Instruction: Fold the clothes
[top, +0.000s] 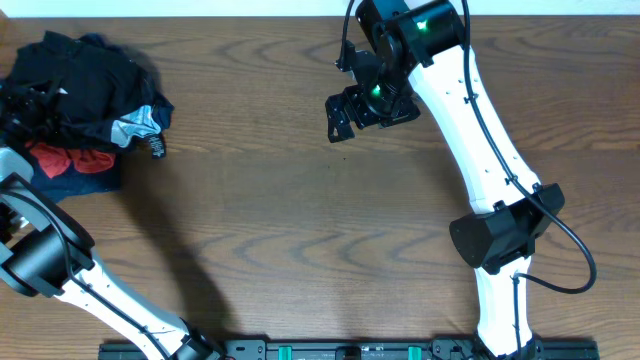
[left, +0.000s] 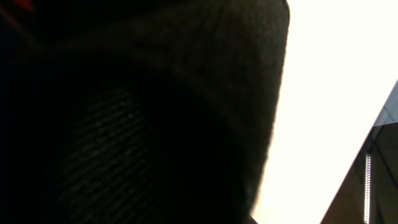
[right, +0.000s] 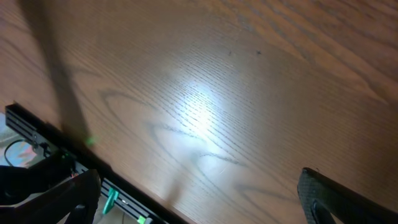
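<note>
Black, red, navy clothes (top: 85, 100) heaped on bench (top: 300, 230): likely soft, light, floppy; pinch a hem. Hidden in heap, left tool clenched; right tool (top: 342, 118) wide, empty.

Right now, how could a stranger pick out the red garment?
On the wooden table, find the heap of clothes at the overhead view's upper left. The red garment shows at the heap's lower edge, the only red patch among black and navy.
</note>
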